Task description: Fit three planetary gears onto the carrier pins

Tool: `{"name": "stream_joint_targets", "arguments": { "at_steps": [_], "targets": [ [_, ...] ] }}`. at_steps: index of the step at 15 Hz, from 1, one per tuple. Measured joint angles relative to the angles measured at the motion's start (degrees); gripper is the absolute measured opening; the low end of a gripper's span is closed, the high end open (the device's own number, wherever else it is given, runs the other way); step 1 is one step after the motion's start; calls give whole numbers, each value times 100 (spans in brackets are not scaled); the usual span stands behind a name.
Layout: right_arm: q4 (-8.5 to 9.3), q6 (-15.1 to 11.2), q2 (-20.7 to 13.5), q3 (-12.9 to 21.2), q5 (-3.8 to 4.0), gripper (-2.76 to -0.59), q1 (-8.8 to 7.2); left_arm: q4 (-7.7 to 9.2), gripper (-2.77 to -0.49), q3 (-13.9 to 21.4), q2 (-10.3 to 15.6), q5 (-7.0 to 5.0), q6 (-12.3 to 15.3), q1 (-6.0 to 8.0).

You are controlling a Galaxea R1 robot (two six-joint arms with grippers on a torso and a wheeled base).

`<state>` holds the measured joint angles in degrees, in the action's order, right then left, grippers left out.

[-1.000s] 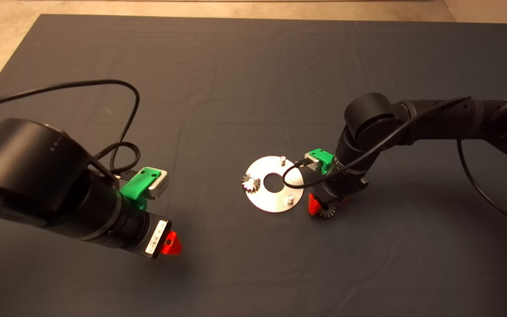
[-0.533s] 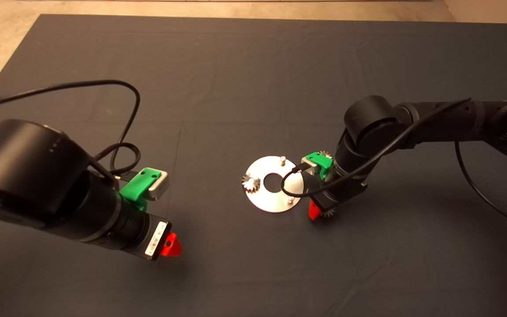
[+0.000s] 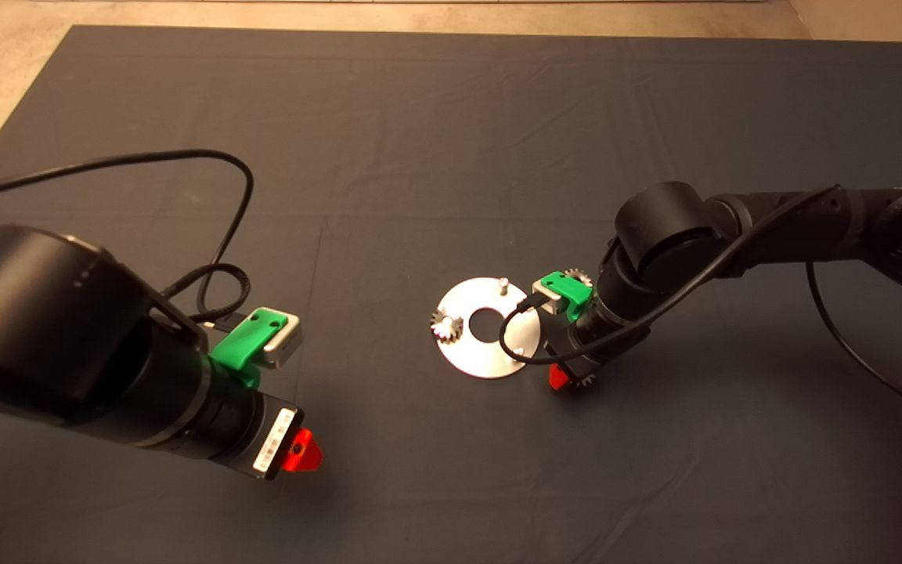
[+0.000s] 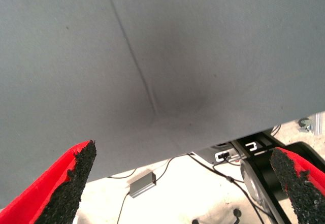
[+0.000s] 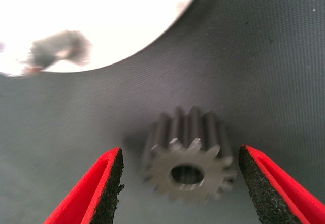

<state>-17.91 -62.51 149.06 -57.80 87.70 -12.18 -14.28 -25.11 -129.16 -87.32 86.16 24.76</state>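
A shiny round disc (image 3: 467,352) lies mid-mat with its carrier pins: one bare pin (image 3: 503,283) on the far side, one (image 3: 519,350) near the right arm. One planetary gear (image 3: 445,325) sits on the disc's left pin. A second gear (image 3: 582,381) lies flat on the mat just right of the disc. My right gripper (image 3: 568,380) is lowered around it; in the right wrist view this gear (image 5: 188,163) sits between the open fingers (image 5: 99,191) without touching them. A third gear (image 3: 576,276) peeks out behind the right wrist. My left gripper (image 3: 300,454) hovers open at the lower left, holding nothing.
A black cable (image 3: 517,333) from the right wrist loops over the disc's right side. The left arm's cable (image 3: 224,204) arcs above the mat's left half. In the left wrist view the mat's edge (image 4: 203,148) shows, with floor and cables beyond it.
The right gripper has closed partway around the gear beside the disc, and the third gear has come into view behind its wrist. The left arm has drifted slightly toward the near edge.
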Motion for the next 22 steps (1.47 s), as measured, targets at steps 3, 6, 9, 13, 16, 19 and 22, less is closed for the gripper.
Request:
{"name": "stream_joint_targets", "arguments": {
  "at_steps": [3,6,9,13,16,19,22],
  "targets": [
    [-395,178,-66,102,11,-168,134,17,-77,103,7,2,0,-1],
    [-623,273,-117,212,18,-168,188,40,-77,168,49,-2,0,-1],
    [-753,331,-119,288,94,-183,214,56,-77,188,50,-5,0,-1],
    [-806,364,-141,333,96,-194,212,56,-77,188,50,-5,-2,-18],
    [-827,402,-145,341,64,-207,199,56,-77,188,49,-10,-4,-80],
    [-900,406,-144,341,5,-215,149,61,-77,188,46,-9,-6,-112],
    [-913,414,-144,339,4,-217,86,59,-77,188,46,-13,-6,-169]
  ]
}}
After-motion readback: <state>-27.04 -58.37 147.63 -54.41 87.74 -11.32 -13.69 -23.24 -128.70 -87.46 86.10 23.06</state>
